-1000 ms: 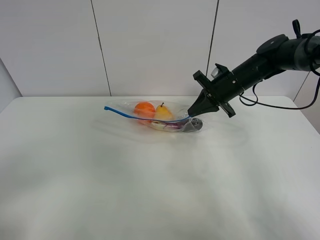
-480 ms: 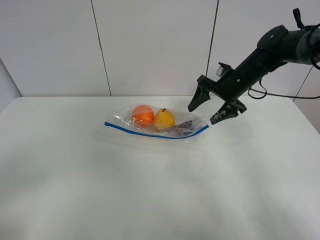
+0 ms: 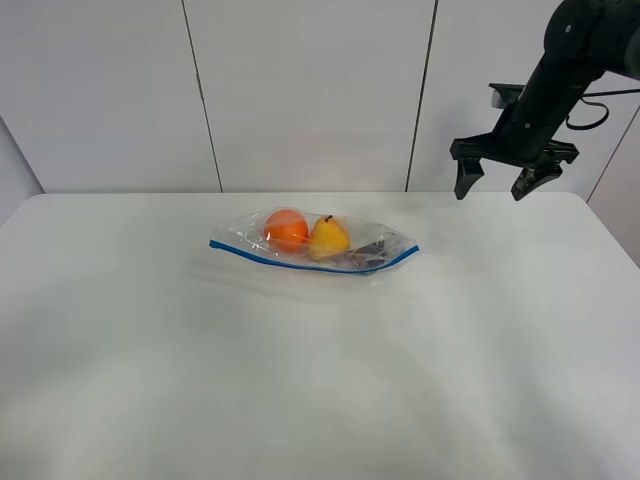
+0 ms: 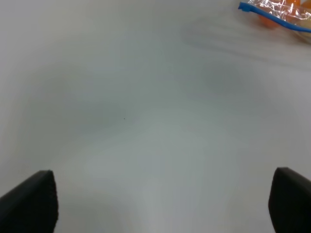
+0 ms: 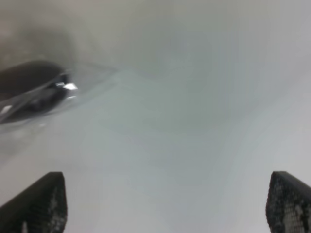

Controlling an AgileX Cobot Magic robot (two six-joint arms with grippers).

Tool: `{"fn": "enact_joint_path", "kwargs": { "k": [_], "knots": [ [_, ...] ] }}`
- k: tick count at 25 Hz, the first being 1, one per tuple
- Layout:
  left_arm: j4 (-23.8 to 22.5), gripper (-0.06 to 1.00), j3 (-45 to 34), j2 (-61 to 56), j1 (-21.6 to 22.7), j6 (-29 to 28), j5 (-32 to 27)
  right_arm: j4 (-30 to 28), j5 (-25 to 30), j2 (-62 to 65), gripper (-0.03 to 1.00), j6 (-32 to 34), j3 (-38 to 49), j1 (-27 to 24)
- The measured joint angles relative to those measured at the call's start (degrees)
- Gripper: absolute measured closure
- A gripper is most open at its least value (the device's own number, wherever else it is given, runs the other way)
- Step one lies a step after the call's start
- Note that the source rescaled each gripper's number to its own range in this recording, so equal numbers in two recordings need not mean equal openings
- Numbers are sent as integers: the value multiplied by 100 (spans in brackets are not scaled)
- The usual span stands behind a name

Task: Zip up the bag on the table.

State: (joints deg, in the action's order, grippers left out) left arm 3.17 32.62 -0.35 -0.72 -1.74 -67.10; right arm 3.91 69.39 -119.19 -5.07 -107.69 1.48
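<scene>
The clear bag (image 3: 315, 243) lies flat on the white table (image 3: 300, 380), its blue zip strip (image 3: 300, 266) along the near edge. An orange fruit (image 3: 287, 229), a yellow pear (image 3: 328, 238) and a dark object (image 3: 368, 253) show through it. My right gripper (image 3: 497, 186) is open and empty, raised above the table's far right, well clear of the bag. Its wrist view shows the bag's dark end (image 5: 34, 92). My left gripper (image 4: 160, 204) is open over bare table; the bag's corner (image 4: 274, 12) shows far off in its view.
White wall panels stand behind the table. The table's far edge runs just behind the bag. The right arm's cable hangs near the right wall.
My right gripper has let go of the bag's right end, opened, and risen away to the upper right. The bag has settled flat on the table.
</scene>
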Motion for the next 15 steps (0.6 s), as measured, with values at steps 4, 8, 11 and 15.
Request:
{"fn": "enact_joint_path", "kwargs": {
  "k": [4, 8, 11, 15],
  "knots": [
    [0, -6, 0, 0, 0, 0, 0, 78, -6, 19, 6, 6, 82, -373],
    [0, -6, 0, 0, 0, 0, 0, 127, -11, 348, 6, 6, 640, -462],
    [0, -6, 0, 0, 0, 0, 0, 127, -11, 845, 6, 6, 1272, -462],
    [0, -6, 0, 0, 0, 0, 0, 127, -11, 1877, 6, 6, 2413, -462]
  ]
}}
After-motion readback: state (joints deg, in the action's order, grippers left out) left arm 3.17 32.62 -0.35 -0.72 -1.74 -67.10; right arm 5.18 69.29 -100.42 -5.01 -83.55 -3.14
